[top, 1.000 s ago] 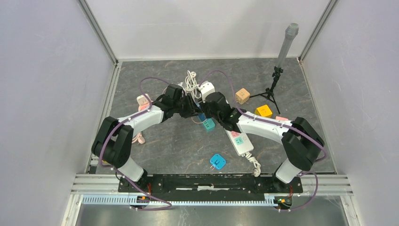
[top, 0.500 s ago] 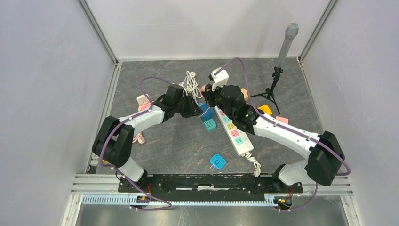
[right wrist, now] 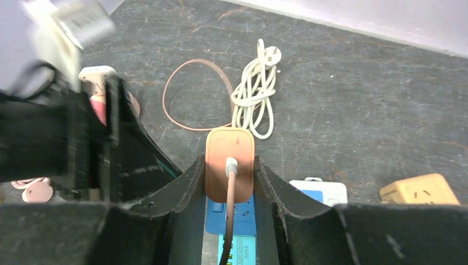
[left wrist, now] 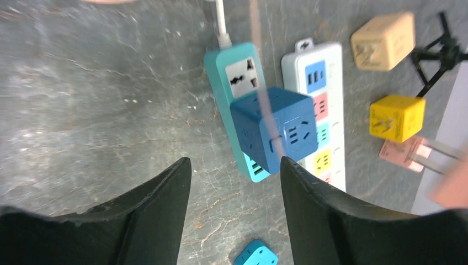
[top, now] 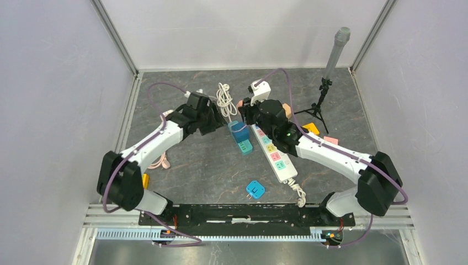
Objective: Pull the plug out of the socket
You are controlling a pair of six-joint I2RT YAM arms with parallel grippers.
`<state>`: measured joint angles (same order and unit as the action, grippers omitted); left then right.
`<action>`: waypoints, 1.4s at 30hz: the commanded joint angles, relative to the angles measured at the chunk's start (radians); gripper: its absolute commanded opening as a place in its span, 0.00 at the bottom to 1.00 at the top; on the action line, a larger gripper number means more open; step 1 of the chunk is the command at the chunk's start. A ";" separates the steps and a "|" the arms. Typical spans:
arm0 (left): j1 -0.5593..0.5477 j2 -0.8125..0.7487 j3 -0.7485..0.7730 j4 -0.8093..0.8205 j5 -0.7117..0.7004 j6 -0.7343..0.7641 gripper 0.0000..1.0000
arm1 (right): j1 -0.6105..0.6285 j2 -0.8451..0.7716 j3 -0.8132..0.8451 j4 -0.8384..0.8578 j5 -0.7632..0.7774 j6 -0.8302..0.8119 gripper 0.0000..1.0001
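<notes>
Pinching the pink plug (right wrist: 229, 154), the right pincer (right wrist: 229, 165) holds it high and clear of the blue cube socket (left wrist: 276, 132) mid-bench (top: 193, 160), having pulled it off. The left pincer (left wrist: 234, 165) hangs spread and empty, just left of the socket.

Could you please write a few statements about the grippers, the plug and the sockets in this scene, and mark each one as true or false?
1. The right gripper is shut on a pink plug. True.
2. The blue cube sits on the teal power strip. True.
3. The left gripper grips the blue cube. False: its jaws are open and empty, and the cube lies beyond them.
4. In the top view, the white power strip lies left of the teal one. False: it lies to the right.
</notes>
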<state>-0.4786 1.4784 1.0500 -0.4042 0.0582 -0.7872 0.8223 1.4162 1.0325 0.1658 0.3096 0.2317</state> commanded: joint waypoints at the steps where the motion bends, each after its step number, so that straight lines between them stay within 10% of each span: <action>1: 0.006 -0.132 0.057 -0.118 -0.237 0.005 0.69 | -0.002 0.074 0.052 0.071 -0.028 0.051 0.00; 25: 0.006 -0.327 -0.097 -0.110 -0.210 0.055 0.84 | -0.389 0.506 0.285 0.265 -0.137 0.045 0.00; 42: 0.006 -0.292 -0.115 -0.108 -0.173 0.058 0.86 | -0.471 0.667 0.384 0.096 -0.380 0.105 0.48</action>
<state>-0.4770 1.1877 0.9409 -0.5297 -0.1257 -0.7654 0.3649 2.0586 1.3376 0.3046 -0.0277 0.3206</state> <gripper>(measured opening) 0.852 0.471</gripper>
